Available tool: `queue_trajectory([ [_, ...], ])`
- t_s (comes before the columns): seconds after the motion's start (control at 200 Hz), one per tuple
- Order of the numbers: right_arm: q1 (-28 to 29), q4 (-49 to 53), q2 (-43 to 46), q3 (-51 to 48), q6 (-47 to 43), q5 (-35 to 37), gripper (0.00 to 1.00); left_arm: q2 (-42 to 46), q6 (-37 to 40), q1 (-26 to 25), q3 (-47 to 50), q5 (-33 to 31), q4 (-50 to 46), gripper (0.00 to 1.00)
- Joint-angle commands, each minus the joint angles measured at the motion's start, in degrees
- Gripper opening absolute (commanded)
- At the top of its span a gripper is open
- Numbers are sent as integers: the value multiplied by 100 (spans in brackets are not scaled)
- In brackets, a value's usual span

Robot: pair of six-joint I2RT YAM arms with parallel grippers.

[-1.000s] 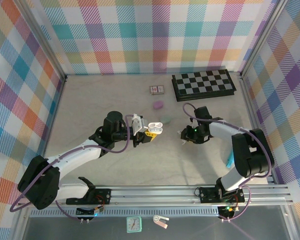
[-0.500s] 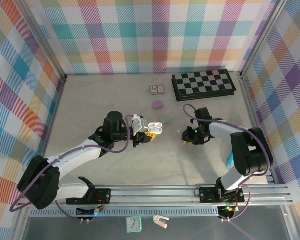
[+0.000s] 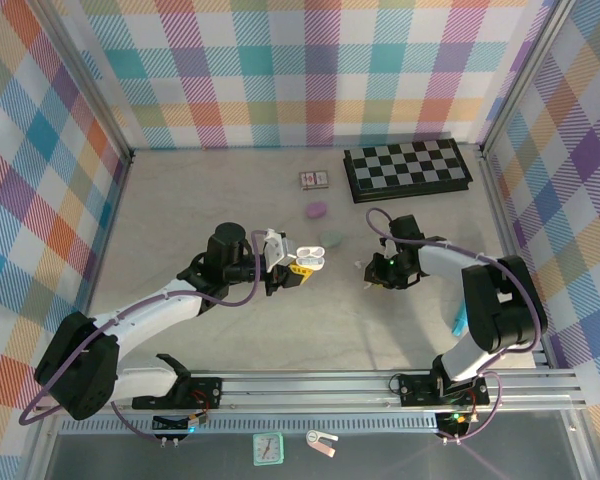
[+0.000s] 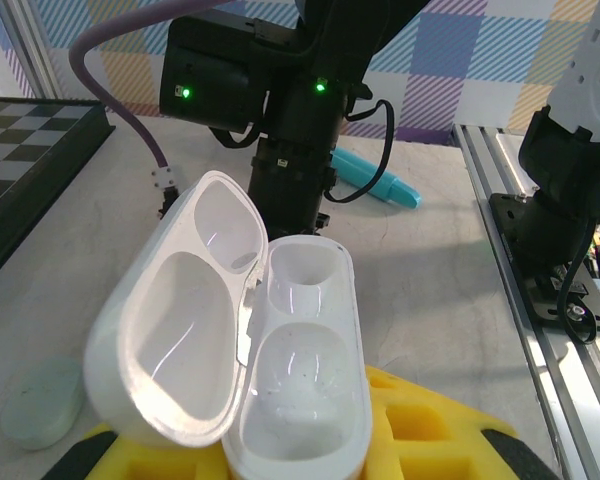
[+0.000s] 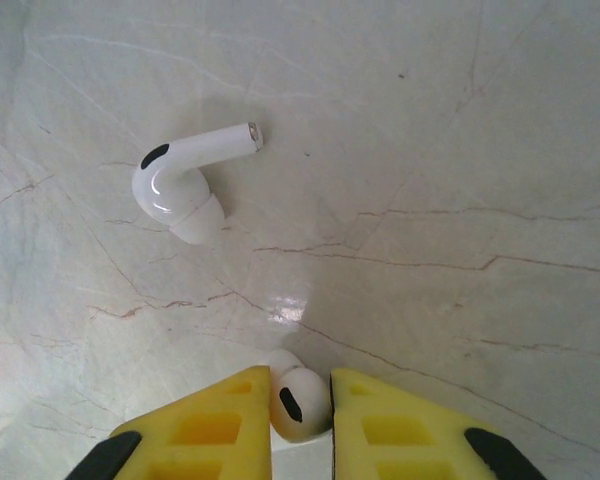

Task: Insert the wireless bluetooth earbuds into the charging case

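Right pincer closed in, pinching white earbud | left pincer apparently clamps open charging case

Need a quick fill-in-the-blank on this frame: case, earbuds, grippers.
1. The case held by the left gripper has its lid ___.
2. Both of its wells are ___.
3. The earbud that the right gripper is shut on is ___ in colour.
Missing words: open; empty; white.
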State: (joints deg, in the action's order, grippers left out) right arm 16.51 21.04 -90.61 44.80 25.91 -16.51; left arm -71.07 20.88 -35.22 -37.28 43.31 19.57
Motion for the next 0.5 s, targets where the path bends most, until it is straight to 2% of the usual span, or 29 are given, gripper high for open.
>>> queue_trajectory([
  [0.0,44,43,320,-41,-208,159,18,21,86,-64,-57,-6,81,7],
  [0.295,600,443,1302,289,-850,1129,18,-304,-69,-59,-180,-116,99,7],
  [0.495,1134,251,2250,378,-1599,1603,18,-621,-308,-63,-271,-42,283,7],
])
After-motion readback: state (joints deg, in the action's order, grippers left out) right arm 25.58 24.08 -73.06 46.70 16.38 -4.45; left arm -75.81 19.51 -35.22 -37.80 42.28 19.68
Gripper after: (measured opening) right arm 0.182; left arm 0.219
